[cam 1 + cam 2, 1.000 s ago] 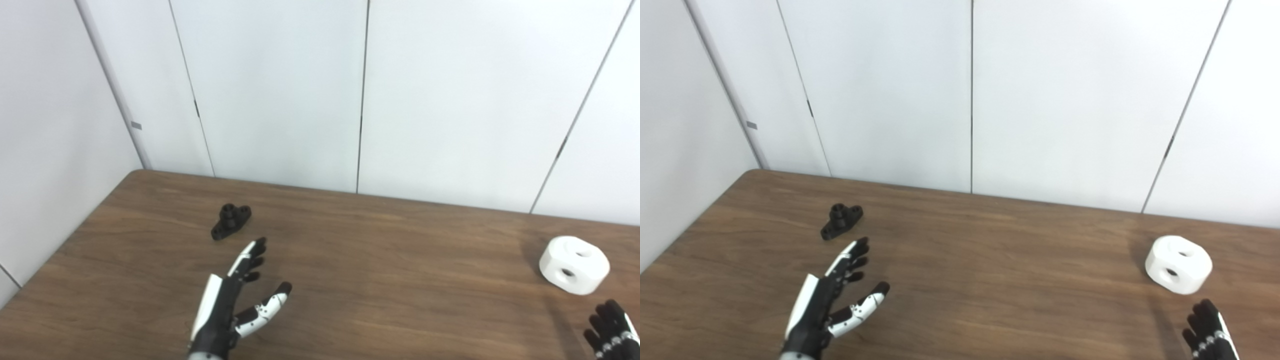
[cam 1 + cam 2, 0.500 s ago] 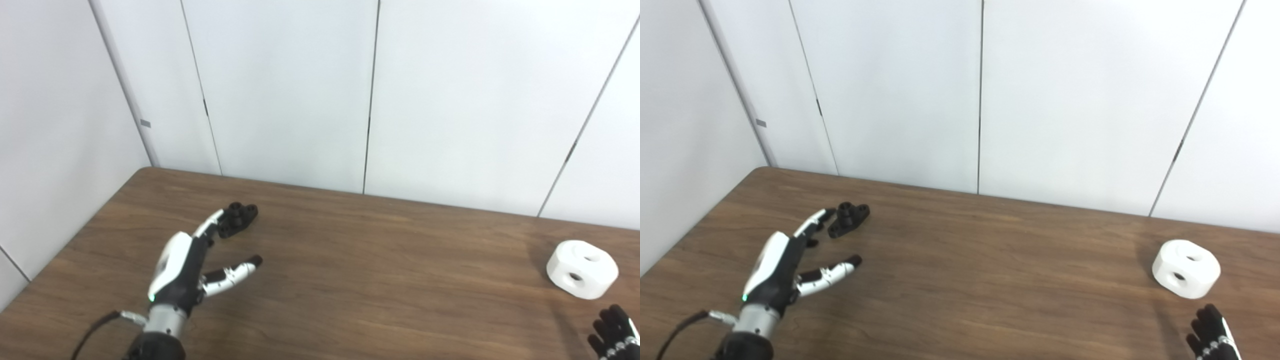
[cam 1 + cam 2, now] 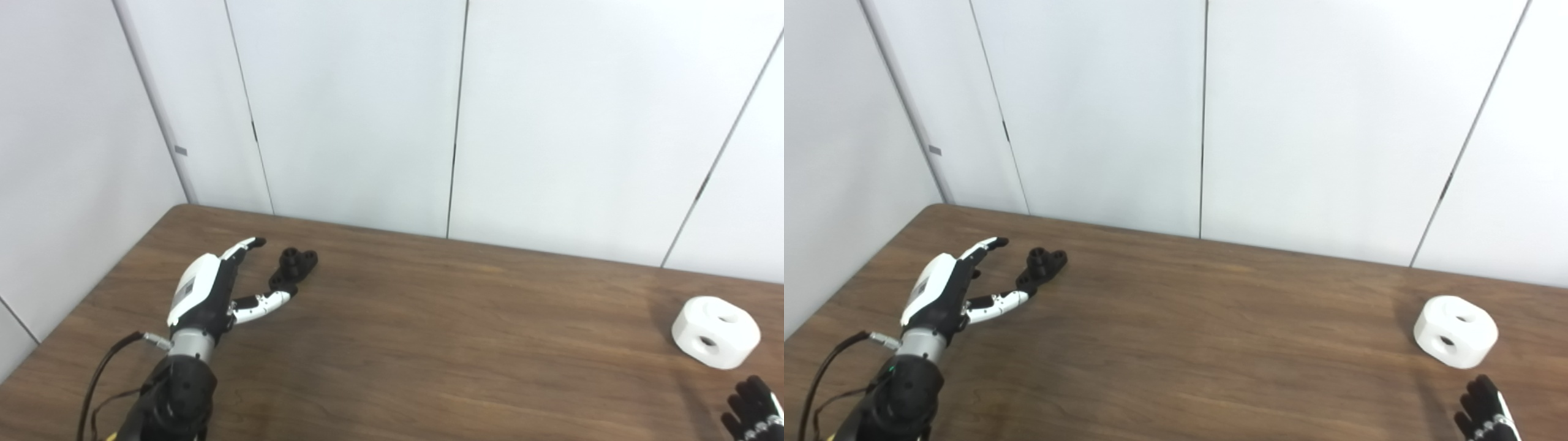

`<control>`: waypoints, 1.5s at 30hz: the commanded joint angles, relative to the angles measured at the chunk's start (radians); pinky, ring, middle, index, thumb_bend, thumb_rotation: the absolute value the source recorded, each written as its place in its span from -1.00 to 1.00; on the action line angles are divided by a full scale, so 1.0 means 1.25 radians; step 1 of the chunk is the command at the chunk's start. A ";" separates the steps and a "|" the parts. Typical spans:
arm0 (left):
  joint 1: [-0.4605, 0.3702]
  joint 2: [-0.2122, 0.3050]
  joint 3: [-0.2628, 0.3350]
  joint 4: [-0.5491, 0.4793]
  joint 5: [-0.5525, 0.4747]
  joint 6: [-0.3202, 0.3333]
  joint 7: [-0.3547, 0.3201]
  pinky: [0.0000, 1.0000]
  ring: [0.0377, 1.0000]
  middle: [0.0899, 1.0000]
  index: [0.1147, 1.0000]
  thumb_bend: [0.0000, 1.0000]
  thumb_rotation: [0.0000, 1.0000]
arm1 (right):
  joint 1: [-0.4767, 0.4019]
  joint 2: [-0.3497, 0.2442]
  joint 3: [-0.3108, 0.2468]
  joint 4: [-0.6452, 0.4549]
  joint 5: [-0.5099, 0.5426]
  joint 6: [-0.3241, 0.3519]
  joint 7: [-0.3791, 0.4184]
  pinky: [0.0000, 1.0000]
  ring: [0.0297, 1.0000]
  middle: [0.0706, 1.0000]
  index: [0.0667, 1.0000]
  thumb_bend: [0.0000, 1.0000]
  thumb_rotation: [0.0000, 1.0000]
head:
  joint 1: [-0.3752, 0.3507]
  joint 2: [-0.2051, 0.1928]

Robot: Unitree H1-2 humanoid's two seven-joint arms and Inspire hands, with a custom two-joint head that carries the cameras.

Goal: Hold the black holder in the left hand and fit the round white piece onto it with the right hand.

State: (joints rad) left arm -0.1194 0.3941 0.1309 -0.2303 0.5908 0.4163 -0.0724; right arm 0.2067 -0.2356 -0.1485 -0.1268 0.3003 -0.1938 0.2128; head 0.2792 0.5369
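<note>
The brown table [image 3: 429,343] carries both parts, lying well apart, so in my judgement the task has barely begun: nothing is picked up and nothing is fitted. The round white piece [image 3: 715,331] sits untouched near the right edge, resting on the wood with two holes showing. The left hand [image 3: 214,288] is spread wide and holds nothing; it lies just beside the black holder [image 3: 294,268] at the far left of the table, thumb tip reaching to its near end, though I cannot tell whether they touch. Grasping the holder, lifting it, fetching the white piece and joining them are all left to do. The right hand [image 3: 752,409] is cut off at the bottom corner; only dark fingertips show, so whether it is spread or closed cannot be told.
</note>
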 commanded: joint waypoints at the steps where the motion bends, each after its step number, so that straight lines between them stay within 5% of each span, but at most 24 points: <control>1: -0.040 0.031 -0.011 0.010 0.032 -0.021 0.029 0.62 0.82 0.79 0.70 0.59 -0.21 | 0.038 0.015 0.011 0.045 0.010 -0.003 0.013 1.00 1.00 1.00 0.96 0.47 1.00 | 0.001 0.002; 18: -0.128 0.072 -0.104 0.201 0.069 0.002 0.024 0.67 0.85 0.78 0.65 0.63 -0.14 | 0.050 0.017 0.010 0.026 0.014 -0.001 0.012 1.00 1.00 1.00 0.96 0.41 1.00 | -0.001 0.015; 20: -0.137 0.073 -0.111 0.224 0.071 0.002 0.032 0.79 0.85 0.76 0.64 0.66 -0.12 | 0.052 0.017 0.010 0.023 0.012 0.000 0.011 1.00 1.00 1.00 0.95 0.41 1.00 | -0.001 0.015; 22: -0.147 0.070 -0.114 0.248 0.073 0.000 0.046 0.93 0.87 0.75 0.62 0.68 -0.12 | 0.053 0.017 0.010 0.023 0.011 0.001 0.010 1.00 1.00 1.00 0.95 0.42 1.00 | -0.001 0.015; 45: -0.208 0.064 -0.126 0.348 0.068 0.006 0.104 0.88 0.87 0.77 0.55 0.61 -0.15 | 0.058 0.016 0.010 0.020 0.016 0.001 0.013 1.00 1.00 1.00 0.94 0.44 1.00 | -0.008 0.029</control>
State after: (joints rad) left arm -0.3252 0.4441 -0.0393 0.2089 0.6710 0.4292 0.0284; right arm 0.2280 -0.2359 -0.1486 -0.1456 0.3042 -0.1859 0.2133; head 0.2685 0.5722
